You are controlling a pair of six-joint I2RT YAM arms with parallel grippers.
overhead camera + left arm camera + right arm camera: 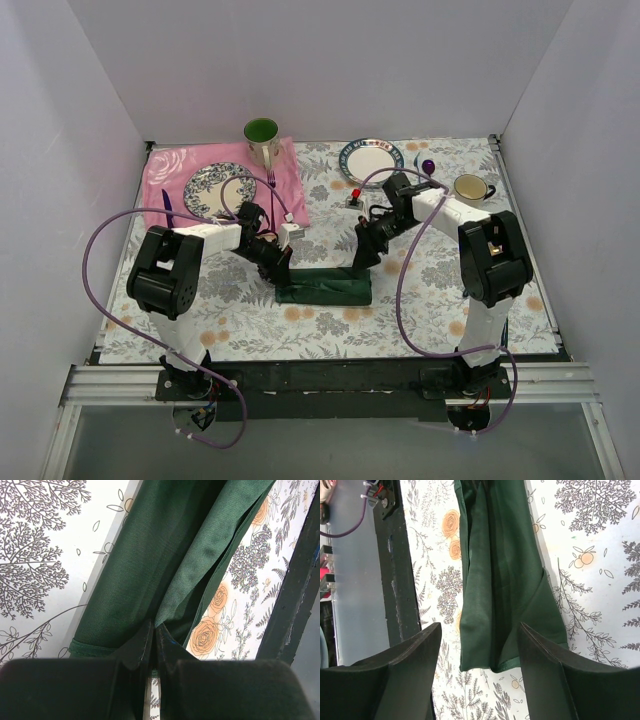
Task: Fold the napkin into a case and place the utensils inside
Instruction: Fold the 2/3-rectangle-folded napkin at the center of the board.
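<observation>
The dark green napkin lies folded into a long narrow strip across the middle of the floral table. My left gripper is at its left end, shut on a fold of the cloth. In the left wrist view the napkin runs up from the gripper, whose tips pinch it. My right gripper hovers over the strip's right end. In the right wrist view the gripper stands open, its fingers either side of the napkin end without touching it. The utensils show only in the top external view.
A pink cloth at the back left carries a patterned plate, a green cup and a pink fork. A second plate, a purple spoon and a mug stand back right. A black rail edges the front.
</observation>
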